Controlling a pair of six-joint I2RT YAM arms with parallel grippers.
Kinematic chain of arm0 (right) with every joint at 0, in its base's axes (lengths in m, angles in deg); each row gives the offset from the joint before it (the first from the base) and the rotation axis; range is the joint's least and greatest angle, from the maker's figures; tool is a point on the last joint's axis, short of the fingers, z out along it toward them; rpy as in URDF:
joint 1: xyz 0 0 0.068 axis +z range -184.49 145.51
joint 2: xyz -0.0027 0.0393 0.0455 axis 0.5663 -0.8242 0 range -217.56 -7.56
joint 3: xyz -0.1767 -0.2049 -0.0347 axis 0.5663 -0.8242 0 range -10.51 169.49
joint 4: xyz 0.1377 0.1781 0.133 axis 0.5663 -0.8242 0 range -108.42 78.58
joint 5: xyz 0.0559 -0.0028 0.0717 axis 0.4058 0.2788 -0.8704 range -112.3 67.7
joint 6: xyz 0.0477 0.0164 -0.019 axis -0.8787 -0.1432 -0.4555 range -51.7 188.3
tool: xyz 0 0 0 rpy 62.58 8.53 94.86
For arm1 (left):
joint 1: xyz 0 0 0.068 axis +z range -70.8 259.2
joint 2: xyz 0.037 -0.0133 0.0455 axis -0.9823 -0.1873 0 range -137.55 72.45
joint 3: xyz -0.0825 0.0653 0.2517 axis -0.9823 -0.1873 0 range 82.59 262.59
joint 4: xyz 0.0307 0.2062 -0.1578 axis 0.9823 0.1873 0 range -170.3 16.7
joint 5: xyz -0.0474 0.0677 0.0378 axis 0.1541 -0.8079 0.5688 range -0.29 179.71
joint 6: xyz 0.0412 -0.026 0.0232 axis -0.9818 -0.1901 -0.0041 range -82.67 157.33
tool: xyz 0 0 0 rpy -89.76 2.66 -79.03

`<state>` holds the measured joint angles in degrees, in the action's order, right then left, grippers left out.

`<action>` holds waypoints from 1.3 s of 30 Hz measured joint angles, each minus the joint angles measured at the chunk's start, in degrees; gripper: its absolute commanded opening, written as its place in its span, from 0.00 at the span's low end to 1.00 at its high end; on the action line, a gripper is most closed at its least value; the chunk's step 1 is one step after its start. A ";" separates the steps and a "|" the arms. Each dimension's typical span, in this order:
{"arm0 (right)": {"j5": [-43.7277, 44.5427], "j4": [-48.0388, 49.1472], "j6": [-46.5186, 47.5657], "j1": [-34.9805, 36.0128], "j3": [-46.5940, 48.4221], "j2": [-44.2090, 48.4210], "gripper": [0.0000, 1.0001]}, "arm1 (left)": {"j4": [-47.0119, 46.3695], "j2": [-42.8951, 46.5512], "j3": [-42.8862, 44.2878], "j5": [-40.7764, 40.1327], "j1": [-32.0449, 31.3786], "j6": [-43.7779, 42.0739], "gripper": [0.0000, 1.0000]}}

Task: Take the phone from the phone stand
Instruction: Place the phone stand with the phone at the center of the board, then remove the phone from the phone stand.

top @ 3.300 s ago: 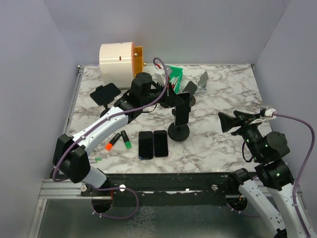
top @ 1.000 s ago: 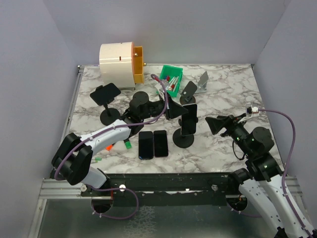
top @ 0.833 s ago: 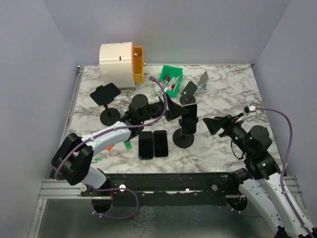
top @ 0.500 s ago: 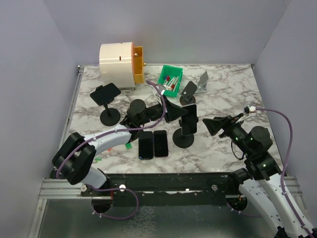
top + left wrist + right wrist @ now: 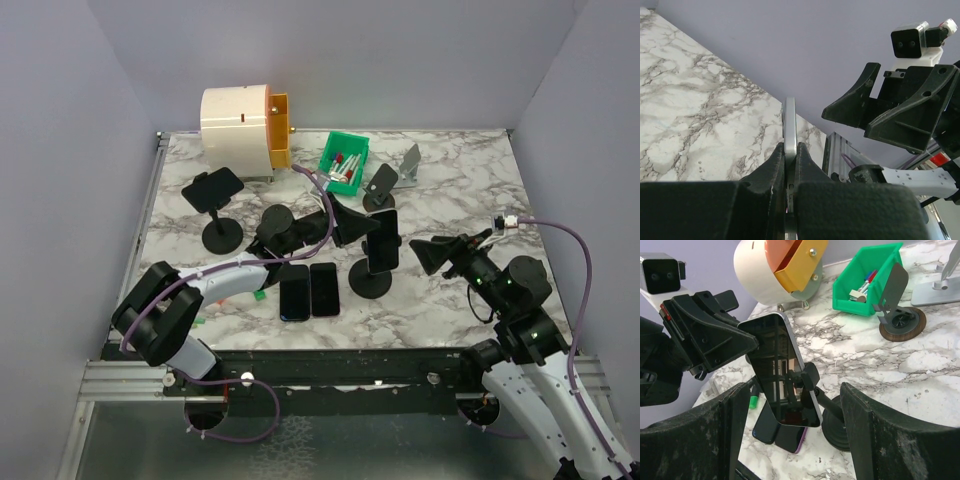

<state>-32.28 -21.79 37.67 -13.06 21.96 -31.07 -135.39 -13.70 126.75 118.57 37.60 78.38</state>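
Phone [image 5: 384, 237] stands upright in the clamp of the phone stand [image 5: 370, 282], near the middle of the table [image 5: 470, 190] and just right of two other phones [image 5: 294, 292] lying flat side by side. Against the frame from a few seconds back, phone and stand together sit nearer the front edge and slightly further right. The left arm has drawn back and lies lower, so the green bin [image 5: 344, 165] it half covered now shows whole, and the right claw has come in closer from the right. Over the last second the stand has not shifted. The green bin holds a few pens — red and blue ones among them. The white round box [image 5: 238, 120] at the far left has an orange drawer [image 5: 279, 125] sticking out, its contents hidden. The left claw [image 5: 366, 228] is closed tight on one edge of the phone; the wrist view shows that thin edge [image 5: 789, 120] pinched between both fingers [image 5: 777, 165]. The right claw [image 5: 428, 255] is spread wide and grips nothing — it hangs just right of the phone, apart from it, with the phone's dark screen [image 5: 781, 367] framed between its fingers [image 5: 867, 430].
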 measured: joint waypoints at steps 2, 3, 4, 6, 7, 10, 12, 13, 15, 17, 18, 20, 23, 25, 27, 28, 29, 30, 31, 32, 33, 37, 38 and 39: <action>0.00 0.00 0.00 0.00 0.00 0.02 0.77 | -0.17 -0.17 0.00 0.00 0.00 0.24 0.05; 0.02 -0.02 0.02 0.00 0.00 0.04 0.77 | -0.20 -0.17 0.00 0.00 0.00 0.31 0.12; 0.00 -0.02 0.04 0.00 -0.02 0.07 0.77 | -0.20 -0.17 0.00 -0.02 0.00 0.33 0.21; 0.02 -0.07 0.11 0.00 0.00 0.11 0.77 | -0.20 -0.15 0.00 -0.11 0.00 0.20 0.32; 0.02 -0.11 0.20 0.00 0.00 0.11 0.77 | 0.02 -0.15 -0.02 -0.11 0.00 0.44 0.37; 0.02 -0.44 0.48 0.00 0.00 0.20 0.77 | 1.57 -0.15 -1.16 -0.11 -0.15 0.61 0.42; 0.04 -0.81 0.72 0.00 0.00 0.20 0.77 | 2.73 -0.15 -1.68 -0.11 -0.15 0.59 0.45; 0.04 -1.09 0.85 0.00 0.02 0.20 0.77 | 3.06 -0.15 -1.70 -0.11 -0.15 0.63 0.47; 0.07 -1.62 1.29 0.00 0.11 0.20 0.77 | 3.48 -0.09 -1.70 -0.11 -0.13 0.63 0.54; 0.15 -2.45 2.05 0.00 0.48 0.20 0.77 | 4.24 0.28 -1.70 -0.11 -0.15 0.63 0.63; 0.24 -2.97 2.43 0.00 0.90 0.17 0.78 | 4.72 0.74 -1.70 -0.11 -0.15 0.48 0.68; 0.57 -3.48 3.43 0.00 1.95 0.04 0.78 | 5.53 2.14 -1.73 -0.17 -0.13 0.24 0.78; 2.08 -4.09 5.16 0.00 4.42 -0.68 0.79 | 7.54 6.82 -1.90 -0.70 -0.09 -0.92 0.99; 3.74 -4.17 6.16 0.20 6.01 -1.49 0.79 | 8.72 10.54 -1.92 -1.84 -0.09 -1.90 0.99; 5.84 -4.20 6.78 0.52 7.17 -2.49 0.80 | 10.14 14.97 -1.92 -3.74 -0.09 -3.74 0.99; 7.10 -4.28 7.06 0.68 7.82 -3.21 0.82 | 10.99 16.90 -1.92 -4.83 -0.09 -4.42 0.99; 8.52 -4.37 7.19 0.83 8.50 -4.04 0.84 | 12.07 19.15 -1.92 -6.45 -0.09 -5.42 0.99; 10.08 -4.52 7.13 1.07 9.20 -5.05 0.85 | 13.05 21.00 -1.92 -8.24 -0.09 -6.36 0.99; 11.85 -4.83 6.78 1.33 10.05 -6.23 0.86 | 14.64 22.97 -1.90 -11.21 -0.09 -7.15 0.99; 13.73 -5.22 6.36 1.73 11.04 -7.54 0.87 | 15.89 24.44 -1.84 -13.84 -0.09 -7.72 0.99; 16.04 -5.99 5.75 2.34 12.48 -9.31 0.88 | 17.49 25.57 -1.62 -16.24 -0.11 -8.15 0.99; 23.30 -9.29 3.74 4.61 19.80 -17.00 0.97 | 26.67 27.50 1.20 -28.22 -0.07 -10.34 0.99; 24.74 -9.94 3.45 5.09 22.29 -19.10 0.99 | 29.31 27.69 2.12 -31.32 0.00 -10.82 0.99; 25.97 -10.97 3.30 5.46 25.09 -21.53 0.99 | 30.80 27.78 2.56 -32.89 0.00 -11.02 0.99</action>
<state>-6.31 -32.76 40.97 -7.59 47.05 -52.60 -104.59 14.08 129.31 85.68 37.60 67.37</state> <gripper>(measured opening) 0.959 0.990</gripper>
